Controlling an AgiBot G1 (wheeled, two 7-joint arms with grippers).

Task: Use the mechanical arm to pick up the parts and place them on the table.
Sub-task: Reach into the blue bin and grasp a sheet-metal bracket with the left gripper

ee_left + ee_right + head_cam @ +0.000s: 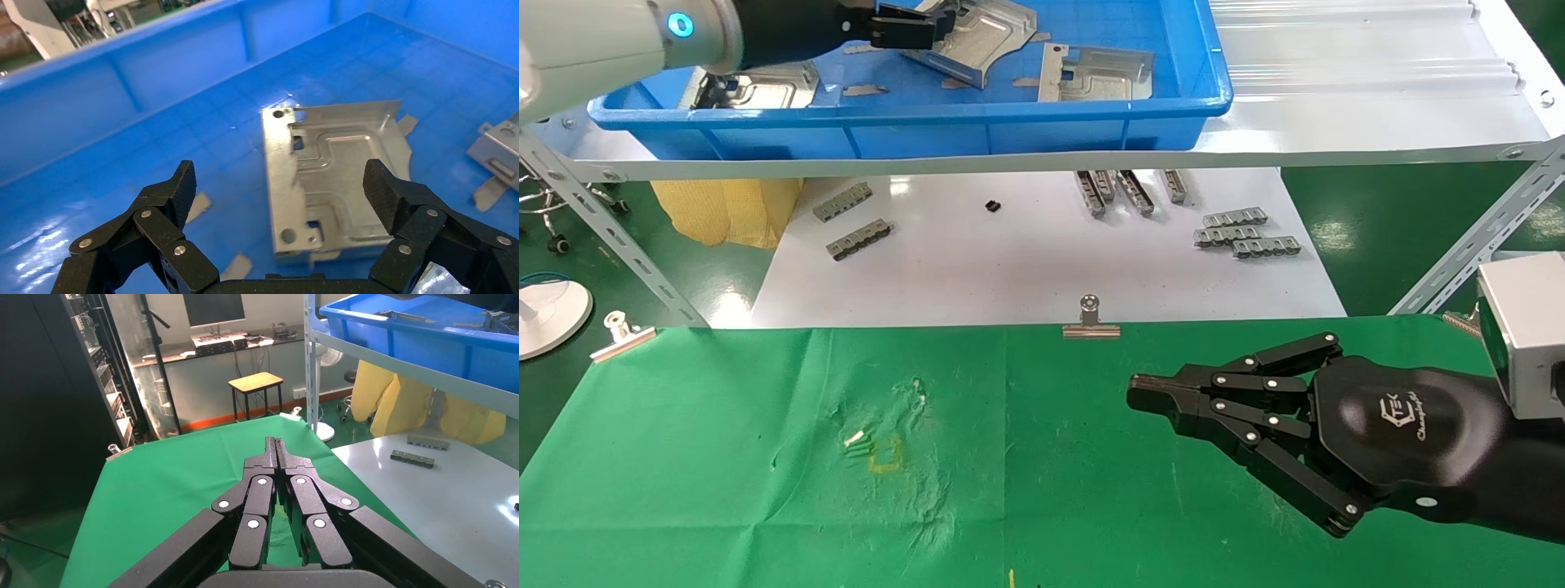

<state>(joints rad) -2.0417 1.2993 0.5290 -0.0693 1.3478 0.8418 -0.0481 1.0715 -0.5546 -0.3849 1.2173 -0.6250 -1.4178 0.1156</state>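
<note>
Overhead, the left hand (278, 184) hangs spread open above a part (333, 177) in the blue tray (122, 104)

The left gripper (911, 28) reaches in at the upper left of the head view, fingers (180, 187) spread wide apart. The right gripper (1144, 396) lies at lower right, fingers pressed together.

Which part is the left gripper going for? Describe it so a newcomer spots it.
Find the blue tray on the metal shelf. The left gripper hovers open inside it, over one silvery stamped plate lying on the tray floor. It sits directly between the spread fingers, while another plate lies off to the side.
</note>
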